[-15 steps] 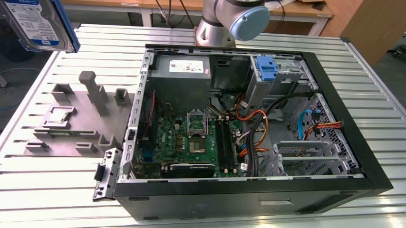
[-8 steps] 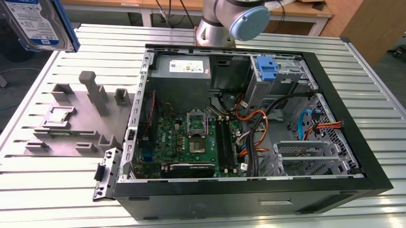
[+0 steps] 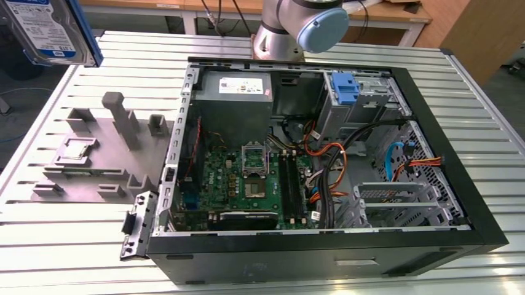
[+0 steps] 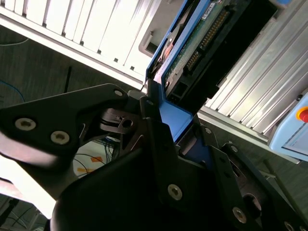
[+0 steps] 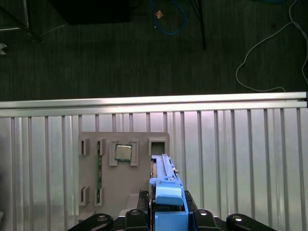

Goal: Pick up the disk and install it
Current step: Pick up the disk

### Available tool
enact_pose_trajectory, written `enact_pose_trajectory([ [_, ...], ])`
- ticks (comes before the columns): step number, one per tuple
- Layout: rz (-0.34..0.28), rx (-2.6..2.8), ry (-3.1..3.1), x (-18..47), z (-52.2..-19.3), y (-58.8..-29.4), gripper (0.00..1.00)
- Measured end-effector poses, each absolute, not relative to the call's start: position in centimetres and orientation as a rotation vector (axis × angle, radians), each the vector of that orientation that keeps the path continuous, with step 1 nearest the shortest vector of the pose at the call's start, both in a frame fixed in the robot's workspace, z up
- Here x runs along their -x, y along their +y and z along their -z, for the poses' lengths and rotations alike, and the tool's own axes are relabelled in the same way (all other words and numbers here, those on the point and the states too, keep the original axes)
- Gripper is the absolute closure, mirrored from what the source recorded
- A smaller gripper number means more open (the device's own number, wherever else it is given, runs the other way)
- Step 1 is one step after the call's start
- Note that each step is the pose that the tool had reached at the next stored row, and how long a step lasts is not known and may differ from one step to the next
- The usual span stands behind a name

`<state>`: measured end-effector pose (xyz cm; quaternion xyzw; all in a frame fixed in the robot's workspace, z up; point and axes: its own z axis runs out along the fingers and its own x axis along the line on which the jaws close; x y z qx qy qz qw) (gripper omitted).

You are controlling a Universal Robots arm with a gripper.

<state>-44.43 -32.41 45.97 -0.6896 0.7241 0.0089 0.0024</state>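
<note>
Slatted aluminium table [image 3: 66, 246] is recorded beneath the work. The gripper [image 4: 180, 127] is clamped on the blue-bracketed end of the disk [image 4: 202, 43]. A silver body, a white-and-blue label and a connector edge are noted. The disk is held aloft over the grey fixture tray [image 5: 91, 168], beside the square chip [image 5: 123, 152]. Bare slats border the tray. The open computer case [image 3: 328, 160] stands right beside it.

Bright light is glaring off the table [image 5: 231, 159] beneath the end effector [image 5: 168, 214], while the floor [image 5: 120, 57] beyond is lying dim.
</note>
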Motion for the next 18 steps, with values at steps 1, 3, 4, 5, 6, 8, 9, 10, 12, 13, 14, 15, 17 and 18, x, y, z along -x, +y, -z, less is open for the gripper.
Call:
enact_pose_trajectory([
  [1,-0.028,2.163,2.272,44.4,-46.0,-32.4,0.64],
  [3,-0.028,2.163,2.272,44.4,-46.1,-32.4,0.64],
  [4,-0.028,2.163,2.271,44.4,-46.1,-32.4,0.64],
  [5,-0.028,2.163,2.272,44.4,-46.2,-32.4,0.64],
  [6,-0.028,2.163,2.272,44.4,-46.3,-32.4,0.64],
  [8,-0.028,2.163,2.271,44.4,-46.5,-32.4,0.64],
  [9,-0.028,2.163,2.271,44.4,-46.6,-32.4,0.64],
  [10,-0.028,2.163,2.271,44.4,-46.7,-32.4,0.64],
  [12,-0.028,2.163,2.271,44.4,-47.0,-32.4,0.64],
  [13,-0.028,2.163,2.271,44.4,-47.1,-32.4,0.64],
  [14,-0.028,2.163,2.272,44.4,-47.2,-32.4,0.64],
  [15,-0.028,2.163,2.272,44.4,-47.3,-32.4,0.64],
  [17,-0.028,2.163,2.272,44.4,-47.4,-32.4,0.64],
  [18,-0.028,2.164,2.272,44.4,-47.4,-32.4,0.64],
])
